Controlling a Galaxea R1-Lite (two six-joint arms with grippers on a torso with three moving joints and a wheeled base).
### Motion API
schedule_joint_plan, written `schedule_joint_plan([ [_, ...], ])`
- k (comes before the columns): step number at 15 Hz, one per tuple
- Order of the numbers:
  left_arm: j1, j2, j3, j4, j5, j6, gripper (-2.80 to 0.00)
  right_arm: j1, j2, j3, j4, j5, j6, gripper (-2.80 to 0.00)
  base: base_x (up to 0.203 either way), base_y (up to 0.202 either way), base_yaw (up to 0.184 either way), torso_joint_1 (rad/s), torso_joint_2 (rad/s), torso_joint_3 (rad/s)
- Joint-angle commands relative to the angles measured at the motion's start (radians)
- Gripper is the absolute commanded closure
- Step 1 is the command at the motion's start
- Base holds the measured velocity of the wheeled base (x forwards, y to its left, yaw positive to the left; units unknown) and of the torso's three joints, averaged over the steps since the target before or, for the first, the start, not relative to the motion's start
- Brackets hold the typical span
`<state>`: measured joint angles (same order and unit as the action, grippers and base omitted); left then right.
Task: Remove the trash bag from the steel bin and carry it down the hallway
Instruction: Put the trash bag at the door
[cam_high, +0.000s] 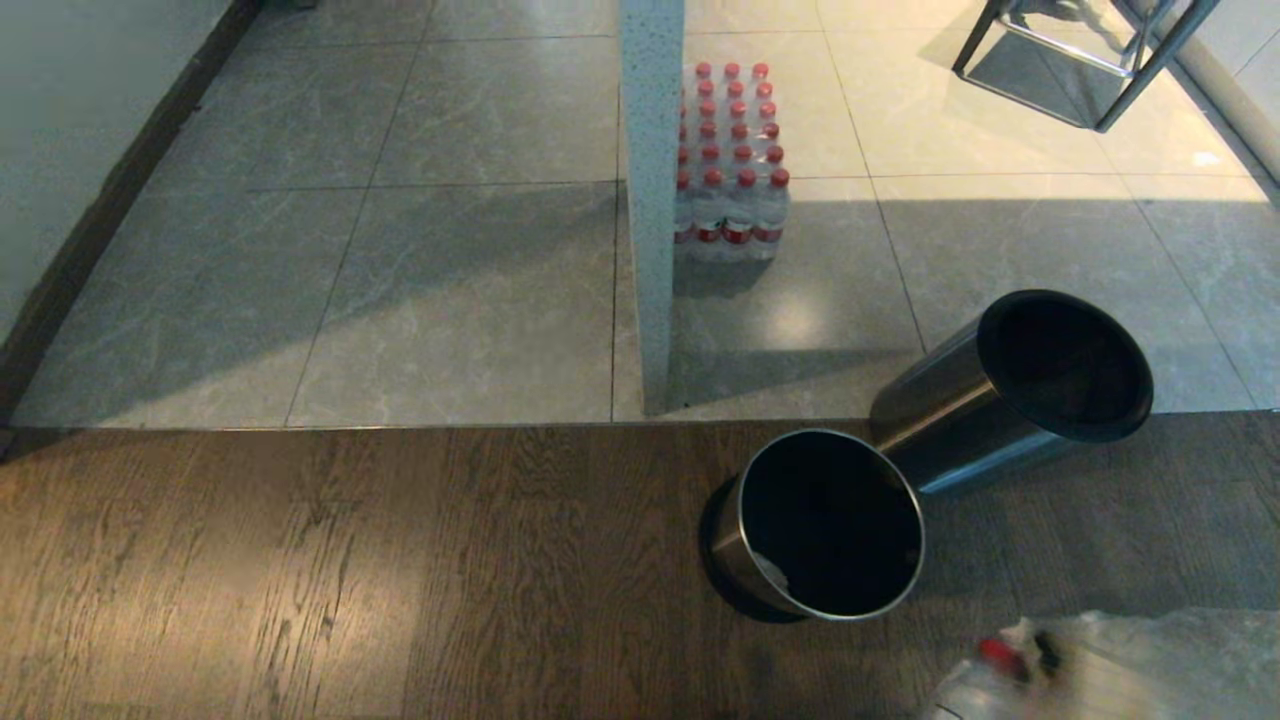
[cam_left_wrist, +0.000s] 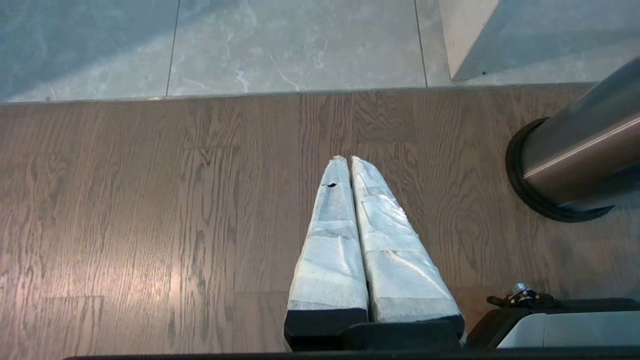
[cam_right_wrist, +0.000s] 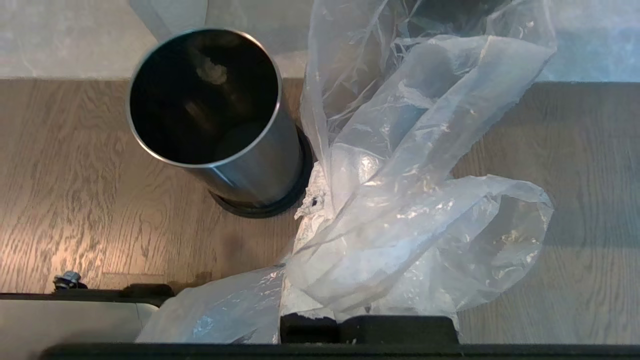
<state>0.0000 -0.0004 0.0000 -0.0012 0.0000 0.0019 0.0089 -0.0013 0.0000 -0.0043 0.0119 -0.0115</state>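
Two steel bins stand close together on my right in the head view: the steel bin (cam_high: 830, 525) sits upright on the dark plank floor (cam_high: 350, 570) with its mouth bare and a scrap of white low on its inner wall, and a second bin (cam_high: 1010, 390) with a black ring at its rim stands just behind it, at the seam where the planks meet the grey tiles (cam_high: 450, 250). I see the trash bag (cam_right_wrist: 400, 200) out of the bin now; it hangs crumpled in front of my right gripper (cam_right_wrist: 367, 320), beside the steel bin, and its clear plastic shows at the bottom right corner of the head view. The right gripper's fingers are buried in the plastic, closed on the bag. My left gripper (cam_left_wrist: 348, 160) hangs over bare planks with its white-wrapped fingers (cam_left_wrist: 330, 235) pressed together, holding nothing, well apart from the bin's black base. Beyond a pale speckled post (cam_high: 652, 200), a shrink-wrapped pack of red-capped bottles (cam_high: 730, 165) rests on the tiles.
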Motion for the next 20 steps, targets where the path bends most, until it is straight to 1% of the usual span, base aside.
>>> schedule_joint_plan([
  [1,0.0,-0.001,0.0,0.0,0.0,-0.003,0.0,0.0,0.003,0.0,0.0,0.0,-0.001,0.0,0.0,0.0,0.0,0.002,0.0,0.162],
  [20,0.0,0.0,0.0,0.001,0.0,-0.005,0.0,0.0,0.003,0.0,0.0,0.0,-0.001,0.0,0.0,0.0,0.0,0.002,0.0,0.201],
])
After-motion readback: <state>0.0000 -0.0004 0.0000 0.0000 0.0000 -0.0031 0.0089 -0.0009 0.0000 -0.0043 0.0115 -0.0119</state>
